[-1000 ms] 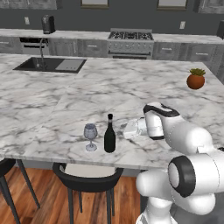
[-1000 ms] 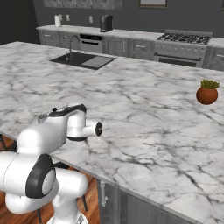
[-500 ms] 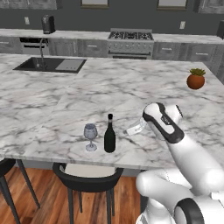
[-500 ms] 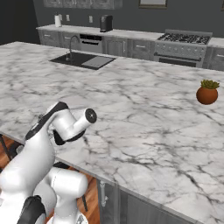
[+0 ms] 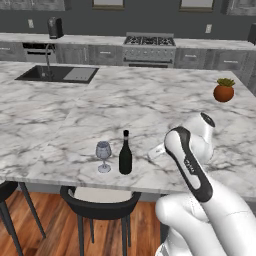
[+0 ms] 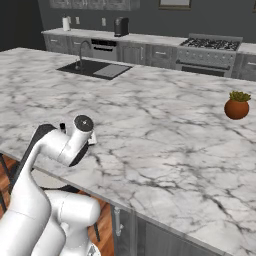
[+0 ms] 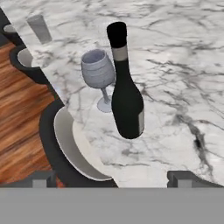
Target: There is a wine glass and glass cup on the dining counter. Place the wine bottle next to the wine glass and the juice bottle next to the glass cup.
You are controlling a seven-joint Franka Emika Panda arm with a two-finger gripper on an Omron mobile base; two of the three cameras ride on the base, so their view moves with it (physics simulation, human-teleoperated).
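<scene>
gripper [image 7: 111, 177] spread wide, holding nothing, apart from wine bottle [image 5: 125, 156]; bottle upright just beside wine glass [image 5: 103, 154], near dining counter [image 5: 60, 125] front edge; bare marble behind

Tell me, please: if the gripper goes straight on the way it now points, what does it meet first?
Most likely the wine bottle, which stands centred ahead of the open gripper; the wine glass is just beside it, though depth is uncertain.
</scene>
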